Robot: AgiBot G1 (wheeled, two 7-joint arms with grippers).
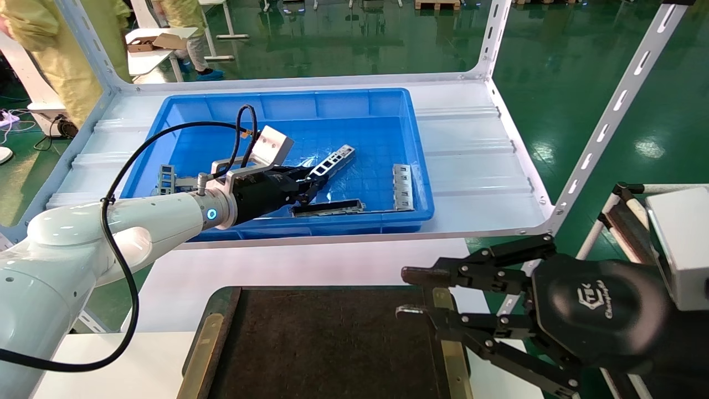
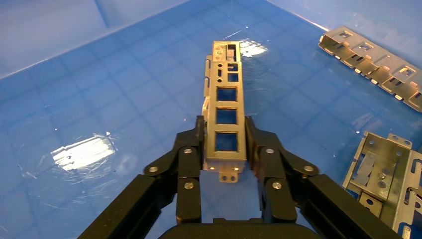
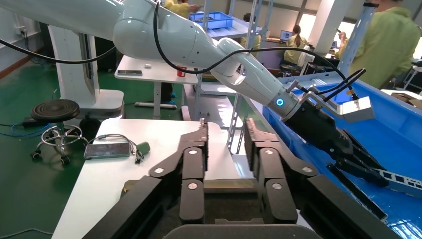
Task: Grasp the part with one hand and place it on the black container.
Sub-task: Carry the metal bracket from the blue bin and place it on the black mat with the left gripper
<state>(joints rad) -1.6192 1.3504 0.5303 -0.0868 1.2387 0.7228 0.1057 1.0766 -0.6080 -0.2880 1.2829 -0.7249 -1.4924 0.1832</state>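
The part (image 1: 334, 161) is a slim silver bar with square windows, inside the blue bin (image 1: 288, 105). My left gripper (image 1: 310, 187) is shut on its near end; the bar points away, tilted over the bin floor. In the left wrist view the part (image 2: 226, 94) sits clamped in my left gripper (image 2: 225, 142), between the two black fingers (image 2: 191, 149). The black container (image 1: 327, 343) lies on the white table nearest me. My right gripper (image 1: 412, 293) is open and empty over the container's right edge; the right wrist view shows it (image 3: 226, 132) with the part (image 3: 400, 180) farther off.
A long dark slotted bar (image 1: 328, 208) lies by the bin's front wall. Tabbed grey plates lie at the bin's right (image 1: 402, 187) and left (image 1: 166, 177); two show in the left wrist view (image 2: 373, 57) (image 2: 388, 174). White shelf posts (image 1: 609, 116) stand at the right.
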